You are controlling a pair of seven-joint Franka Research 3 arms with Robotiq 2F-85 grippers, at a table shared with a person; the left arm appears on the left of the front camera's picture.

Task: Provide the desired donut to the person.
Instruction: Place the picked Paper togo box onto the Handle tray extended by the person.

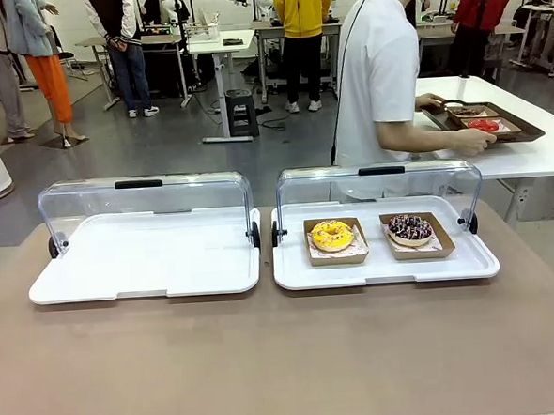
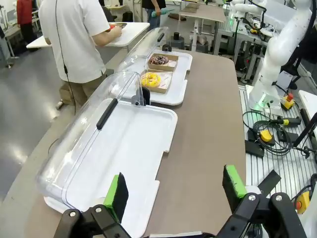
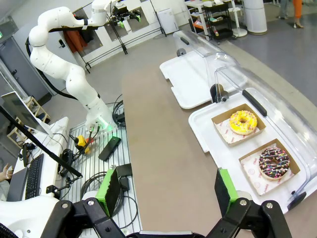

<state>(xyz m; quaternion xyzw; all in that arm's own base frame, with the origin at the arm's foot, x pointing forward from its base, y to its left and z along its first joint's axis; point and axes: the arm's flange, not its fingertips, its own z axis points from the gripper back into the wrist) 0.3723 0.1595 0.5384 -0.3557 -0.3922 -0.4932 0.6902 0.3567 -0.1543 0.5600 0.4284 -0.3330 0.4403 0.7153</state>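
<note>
two white display trays with clear lids flipped back sat side by side on the brown table (image 1: 286, 357). the left tray (image 1: 149, 262) held nothing. the right tray (image 1: 384, 262) held two brown paper boats: the yellow donut (image 1: 332, 234) in the one nearer the middle, the chocolate sprinkle donut (image 1: 410, 228) in the one nearer the table's right end. both donuts lay flat, apart from each other.

the person (image 1: 377, 79) in white stood at the far side, turned away, both hands on a dark tray (image 1: 512, 123) with red items on a side table.

left gripper (image 2: 176, 191) hovered high up, short of the empty tray, fingers spread wide, nothing between them; donuts well apart, up the table. right gripper (image 3: 168, 191) hovered above the bare tabletop, fingers also spread, holding nothing; the chocolate donut was well away from its right finger (image 3: 223, 183), the yellow one farther.
</note>
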